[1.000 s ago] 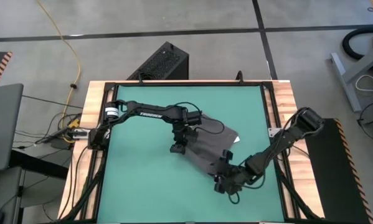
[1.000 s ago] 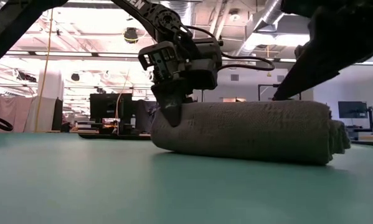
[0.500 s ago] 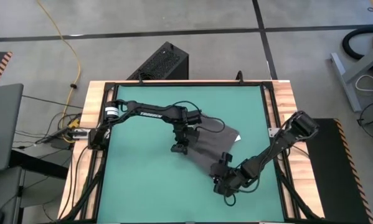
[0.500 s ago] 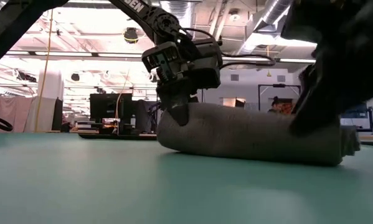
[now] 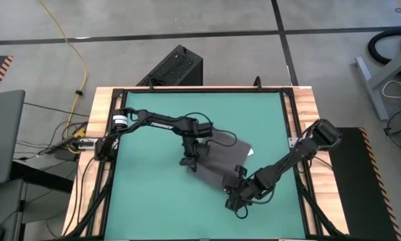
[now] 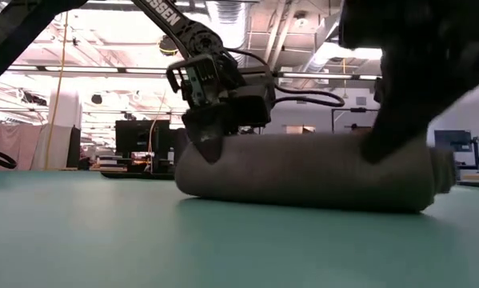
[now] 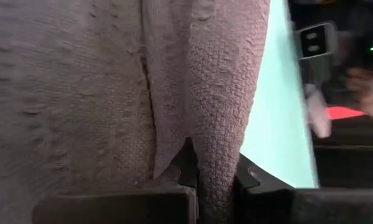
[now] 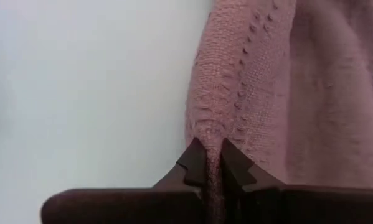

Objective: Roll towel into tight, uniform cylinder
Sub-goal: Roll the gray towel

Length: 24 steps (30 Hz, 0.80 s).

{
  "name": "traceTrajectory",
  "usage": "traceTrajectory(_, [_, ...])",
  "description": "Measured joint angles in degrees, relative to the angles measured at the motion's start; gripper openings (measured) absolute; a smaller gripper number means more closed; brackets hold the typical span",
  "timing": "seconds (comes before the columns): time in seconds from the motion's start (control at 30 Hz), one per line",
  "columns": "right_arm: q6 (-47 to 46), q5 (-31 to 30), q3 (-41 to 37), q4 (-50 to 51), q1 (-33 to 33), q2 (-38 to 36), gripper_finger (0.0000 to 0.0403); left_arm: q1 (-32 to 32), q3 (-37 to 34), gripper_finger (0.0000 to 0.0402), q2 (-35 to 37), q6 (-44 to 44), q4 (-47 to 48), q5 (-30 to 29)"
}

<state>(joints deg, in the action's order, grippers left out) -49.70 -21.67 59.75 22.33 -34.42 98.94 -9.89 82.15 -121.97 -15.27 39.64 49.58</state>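
Note:
The dark grey towel [image 5: 219, 164] lies on the green table as a partly rolled bundle. The roll [image 6: 303, 170] runs slantwise from mid-table toward the near right, and a flat remainder with a small white tag [image 5: 250, 152] spreads on its far side. My left gripper [image 5: 189, 163] is shut on the roll's left end. My right gripper [image 5: 236, 195] is shut on its near-right end. My left gripper pinches a raised fold of the towel [image 7: 218, 146] between its two fingers at the roll's left end. The fingers come from above at a slant. The roll rests on the table. My right gripper pinches a ridge of cloth [image 8: 215, 138] at the roll's near-right end between its two fingers, coming down at a slant from the right. The roll stays on the table there.
A black frame [image 5: 300, 127] borders the green mat [image 5: 146, 194], which has bare room left of the towel and at the near edge. A black box [image 5: 177, 67] stands on the floor past the far edge, and a yellow cable [image 5: 79, 67] runs at the left.
My right gripper has come down from above the roll onto its near-right end and taken hold, shifting a little toward the table's left. My left gripper has moved slightly toward the near-left with the roll's end. The roll has slid leftward and the flat remainder has shortened.

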Motion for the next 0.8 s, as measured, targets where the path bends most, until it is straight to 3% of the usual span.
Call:
traceTrajectory(0.13, [-0.93, 3.02, -0.19, -1.4, 0.92, -3.25, 0.0031, 0.91, 0.0, 0.001, 0.0, -4.39, 5.12, 3.57])
traceTrajectory(0.27, [-3.34, 4.02, -4.44, -3.39, 1.98, -6.56, 0.0031, 2.86, -0.45, 0.0023, 0.0, -7.96, 6.23, 0.21])
traceTrajectory(0.43, [-8.04, 7.53, -15.45, -17.34, 4.49, -9.04, 0.0031, 5.14, -1.37, 0.0085, 0.09, -7.75, 3.16, -8.37])
traceTrajectory(0.57, [-12.21, 10.05, -23.1, -28.83, 6.43, -9.11, 0.0031, 4.39, 1.07, 0.014, 0.09, -11.05, 5.29, -10.42])
traceTrajectory(0.8, [-17.04, 10.19, -26.72, -31.37, 7.29, -9.29, 0.0031, -1.2, 6.96, 0.0181, 0.09, -13.76, 11.02, -10.46])
